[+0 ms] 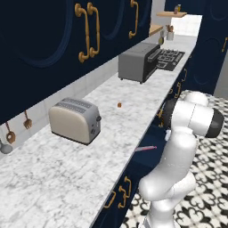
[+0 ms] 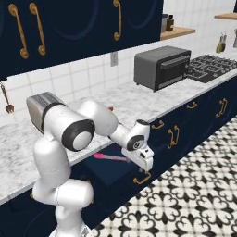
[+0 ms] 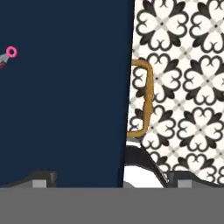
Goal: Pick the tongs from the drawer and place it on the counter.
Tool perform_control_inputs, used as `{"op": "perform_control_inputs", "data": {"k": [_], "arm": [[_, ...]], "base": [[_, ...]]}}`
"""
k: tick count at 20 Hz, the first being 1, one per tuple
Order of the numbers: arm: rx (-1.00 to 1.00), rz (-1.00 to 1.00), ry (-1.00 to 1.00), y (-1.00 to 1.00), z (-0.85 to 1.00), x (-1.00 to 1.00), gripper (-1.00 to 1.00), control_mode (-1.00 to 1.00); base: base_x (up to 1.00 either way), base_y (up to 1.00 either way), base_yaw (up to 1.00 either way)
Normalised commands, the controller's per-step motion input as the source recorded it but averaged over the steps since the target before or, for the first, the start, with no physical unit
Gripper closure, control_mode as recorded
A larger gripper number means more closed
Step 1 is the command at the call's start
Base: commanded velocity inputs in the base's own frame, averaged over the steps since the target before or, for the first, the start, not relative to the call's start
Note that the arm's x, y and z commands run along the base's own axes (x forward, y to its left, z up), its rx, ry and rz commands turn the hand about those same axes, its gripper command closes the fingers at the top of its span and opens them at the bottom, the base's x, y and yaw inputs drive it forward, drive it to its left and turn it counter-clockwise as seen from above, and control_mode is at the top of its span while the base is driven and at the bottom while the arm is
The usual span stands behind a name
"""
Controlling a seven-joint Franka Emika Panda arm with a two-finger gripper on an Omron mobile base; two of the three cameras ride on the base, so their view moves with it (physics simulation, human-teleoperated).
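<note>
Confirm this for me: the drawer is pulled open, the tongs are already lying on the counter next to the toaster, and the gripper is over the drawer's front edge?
Not quite. The tongs are not on the counter; they lie inside the open drawer, as the right base view shows. The rest holds: the drawer is pulled out and the gripper hangs over its front edge, by the brass handle.

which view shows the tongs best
The right base view: the tongs lie in the open drawer, most of their pink length visible beside the end effector. The left base view shows a short pink stretch past the counter edge. The hand view catches just the ringed tip at its left edge.
</note>
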Motion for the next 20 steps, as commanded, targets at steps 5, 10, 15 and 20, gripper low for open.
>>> {"op": "perform_control_inputs", "data": {"k": [5,10,15,20], "arm": [[0.00,0.00,0.05,-0.17,-0.84,0.54,-1.00,-1.00],[0.10,-0.05,0.07,-0.91,-1.00,-0.79,-1.00,-1.00],[0.05,0.00,-0.01,-1.00,-0.98,-1.00,-1.00,-1.00],[-0.06,-0.01,-0.26,-0.65,0.13,-1.00,-1.00,-1.00]], "base": [[0.00,0.00,0.00],[0.00,0.00,0.00],[0.00,0.00,0.00],[0.00,0.00,0.00]]}}
